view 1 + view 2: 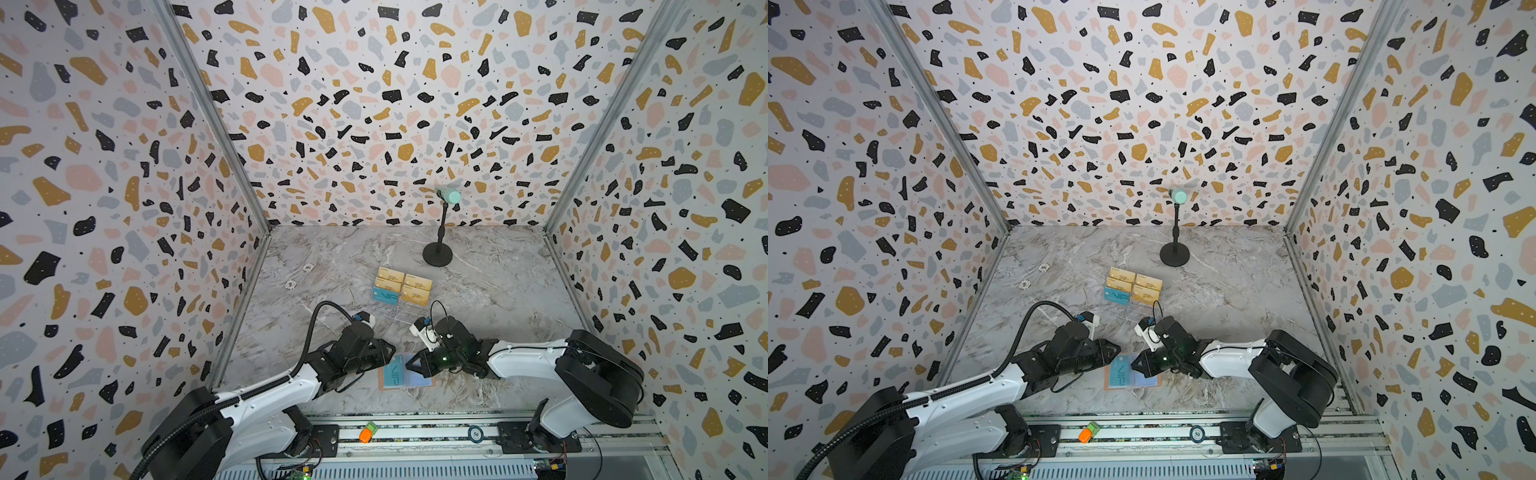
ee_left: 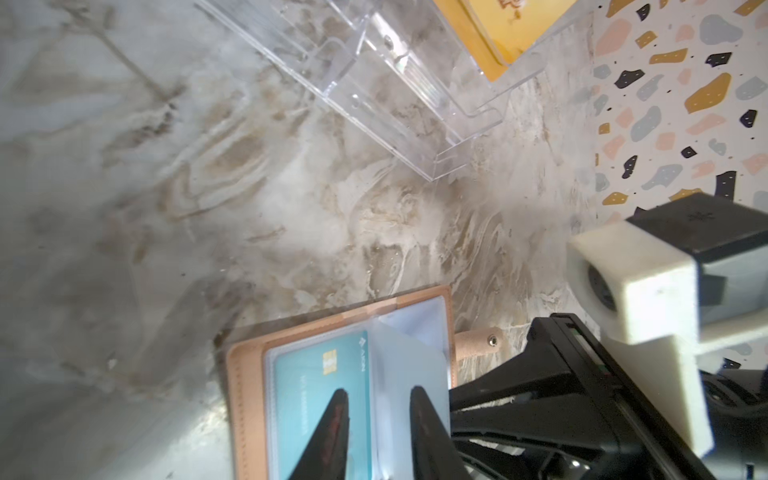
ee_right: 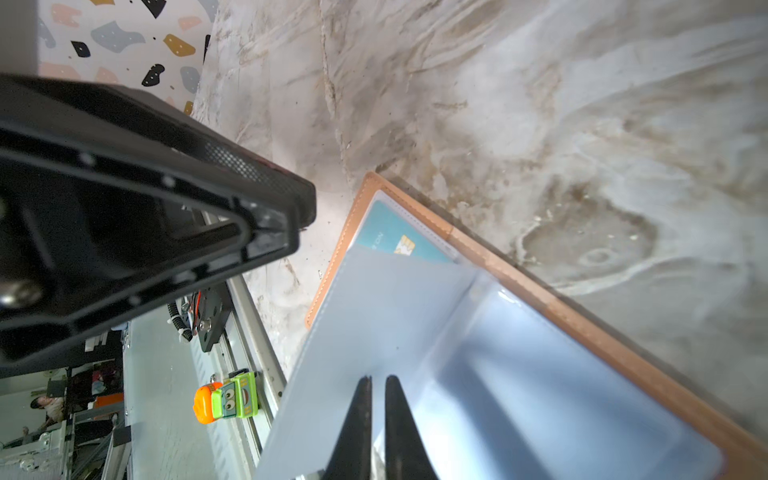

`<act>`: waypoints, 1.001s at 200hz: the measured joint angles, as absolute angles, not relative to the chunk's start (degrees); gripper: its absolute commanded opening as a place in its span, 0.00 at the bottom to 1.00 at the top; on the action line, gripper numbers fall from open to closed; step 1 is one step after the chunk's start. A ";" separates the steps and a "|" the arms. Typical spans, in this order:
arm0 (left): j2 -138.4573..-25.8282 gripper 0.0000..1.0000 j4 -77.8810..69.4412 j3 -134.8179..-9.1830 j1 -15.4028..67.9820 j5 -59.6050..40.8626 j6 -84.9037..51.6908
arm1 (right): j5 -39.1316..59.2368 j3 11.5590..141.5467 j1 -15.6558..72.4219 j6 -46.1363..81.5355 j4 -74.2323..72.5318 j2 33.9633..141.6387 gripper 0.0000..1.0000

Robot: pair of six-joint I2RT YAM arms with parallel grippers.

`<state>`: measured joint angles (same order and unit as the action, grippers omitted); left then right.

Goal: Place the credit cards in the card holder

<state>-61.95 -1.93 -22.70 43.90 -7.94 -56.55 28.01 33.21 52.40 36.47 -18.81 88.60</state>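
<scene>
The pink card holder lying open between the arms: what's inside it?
One teal card sits in a clear sleeve of the card holder. The right fingers hold up a sleeve page; the other pages showing, bar the teal card's, look empty. What lies under the fingers is the open card holder.

"VIP" on sleeved teal card [image 1: 392, 371] under left gripper [image 1: 392, 354], and racked teal card [image 1: 385, 296] beyond; "50" on rail chip [image 1: 476, 434]

Salmon-pink card holder [image 2: 245, 395]; teal card [image 2: 307, 382]; gold cards [image 1: 390, 275]; grey-veined marble table [image 1: 498, 291].
</scene>
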 measured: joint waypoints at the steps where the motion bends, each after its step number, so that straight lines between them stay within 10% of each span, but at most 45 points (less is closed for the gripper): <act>1: -61.89 0.24 -1.83 -22.65 43.88 -7.86 -56.58 | 28.05 33.26 52.42 36.47 -18.83 88.66 0.11; 200: -55.90 0.32 3.44 -19.07 37.89 -3.05 -55.24 | 27.33 46.39 52.23 32.42 -11.94 95.29 0.21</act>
<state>-55.90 3.44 -19.07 37.89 -3.05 -55.24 27.33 46.39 52.23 32.42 -11.94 95.29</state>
